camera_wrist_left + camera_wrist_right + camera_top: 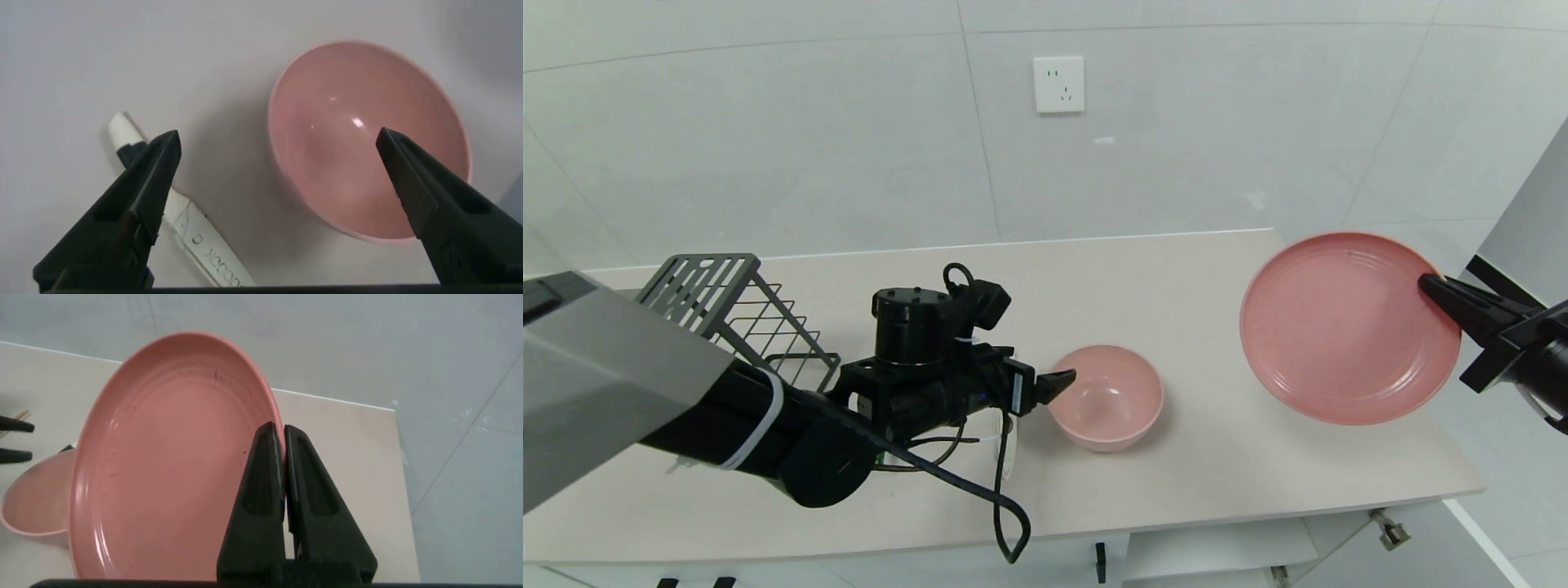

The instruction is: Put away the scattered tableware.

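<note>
The right gripper (1429, 287) was clamped on the tilted plate's (1339, 327) rim above the table's (1176, 269) right end, a thin pinch liable to slip; the left gripper (278, 137) hung wide open, empty, beside the bowl (1107, 396).

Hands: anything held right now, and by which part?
The right hand pinches the pink plate by its rim. The left hand is open at the pink bowl, holding nothing.
</note>
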{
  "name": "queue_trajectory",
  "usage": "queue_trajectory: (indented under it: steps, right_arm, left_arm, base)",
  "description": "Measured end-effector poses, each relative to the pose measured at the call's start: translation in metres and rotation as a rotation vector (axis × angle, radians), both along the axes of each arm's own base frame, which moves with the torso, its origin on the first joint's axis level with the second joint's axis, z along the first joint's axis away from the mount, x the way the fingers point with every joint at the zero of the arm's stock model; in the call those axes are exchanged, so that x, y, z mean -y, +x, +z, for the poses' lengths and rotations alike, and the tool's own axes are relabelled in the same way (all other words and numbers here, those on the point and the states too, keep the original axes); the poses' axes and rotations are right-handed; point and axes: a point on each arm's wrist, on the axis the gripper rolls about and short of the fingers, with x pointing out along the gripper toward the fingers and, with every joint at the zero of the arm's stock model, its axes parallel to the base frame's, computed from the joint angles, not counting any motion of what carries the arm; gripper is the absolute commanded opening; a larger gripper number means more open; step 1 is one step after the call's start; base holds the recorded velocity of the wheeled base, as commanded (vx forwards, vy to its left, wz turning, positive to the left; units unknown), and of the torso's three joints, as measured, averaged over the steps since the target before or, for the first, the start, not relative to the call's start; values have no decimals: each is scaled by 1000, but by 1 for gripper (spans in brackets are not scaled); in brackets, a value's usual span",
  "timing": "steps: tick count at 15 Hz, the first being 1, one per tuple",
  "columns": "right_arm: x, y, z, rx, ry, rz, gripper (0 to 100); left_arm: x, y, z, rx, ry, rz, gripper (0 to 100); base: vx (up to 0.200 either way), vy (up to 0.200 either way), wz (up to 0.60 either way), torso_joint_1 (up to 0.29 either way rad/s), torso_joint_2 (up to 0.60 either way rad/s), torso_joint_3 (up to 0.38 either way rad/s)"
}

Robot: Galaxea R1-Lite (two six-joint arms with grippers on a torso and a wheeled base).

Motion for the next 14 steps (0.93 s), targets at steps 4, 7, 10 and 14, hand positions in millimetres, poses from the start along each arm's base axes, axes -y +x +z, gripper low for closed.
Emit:
queue_trajectory:
  steps: [4,7,10,14]
  right_arm:
    - [0,0,0,1,-1,1,0]
    - [0,0,0,0,-1,1,0]
    - [0,0,0,1,-3,1,0]
    - [0,0,0,1,-2,1,0]
  left_arm:
    - [9,1,-15,-24,12,-27,100]
    - [11,2,-21,-31,15,-30,100]
    - [11,3,-27,-47,23,-30,100]
    - [12,5,-33,-63,27,-23,100]
  base:
    - [0,0,0,0,0,0]
    - [0,0,0,0,0,0]
    - [0,0,0,0,0,0]
    - [0,0,0,0,0,0]
